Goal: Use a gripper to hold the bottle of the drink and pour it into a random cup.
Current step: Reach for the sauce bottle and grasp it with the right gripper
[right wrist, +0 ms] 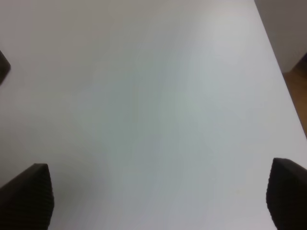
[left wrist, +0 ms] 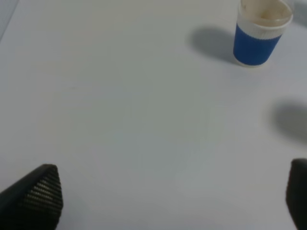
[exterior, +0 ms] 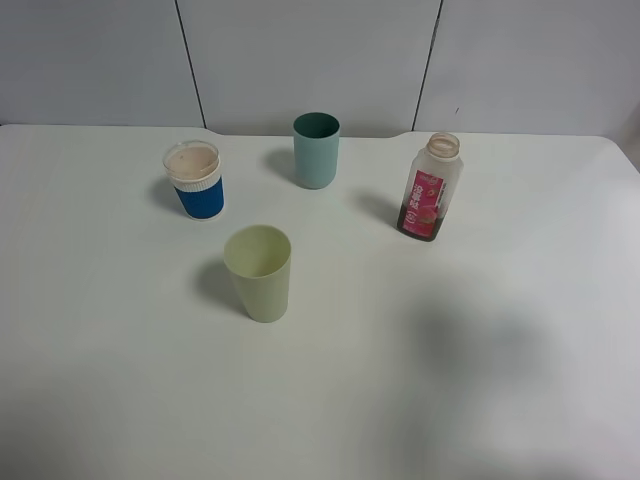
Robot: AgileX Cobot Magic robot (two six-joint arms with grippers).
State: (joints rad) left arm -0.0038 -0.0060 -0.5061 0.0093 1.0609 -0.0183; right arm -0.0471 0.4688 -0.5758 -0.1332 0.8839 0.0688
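The bottle of the drink (exterior: 431,188) stands upright and uncapped at the right rear of the white table, with a pink-red label and dark liquid low inside. The pale yellow-green cup (exterior: 259,272) stands upright near the table's middle. Neither arm shows in the exterior high view. In the left wrist view my left gripper (left wrist: 175,194) is open and empty above bare table, its black fingertips (left wrist: 41,194) wide apart. In the right wrist view my right gripper (right wrist: 158,196) is open and empty above bare table; the bottle is not in that view.
A blue cup with a white rim (exterior: 196,180) stands at the left rear and also shows in the left wrist view (left wrist: 259,33). A teal-green tumbler (exterior: 316,150) stands at the rear middle. The table's right edge (right wrist: 280,72) shows in the right wrist view.
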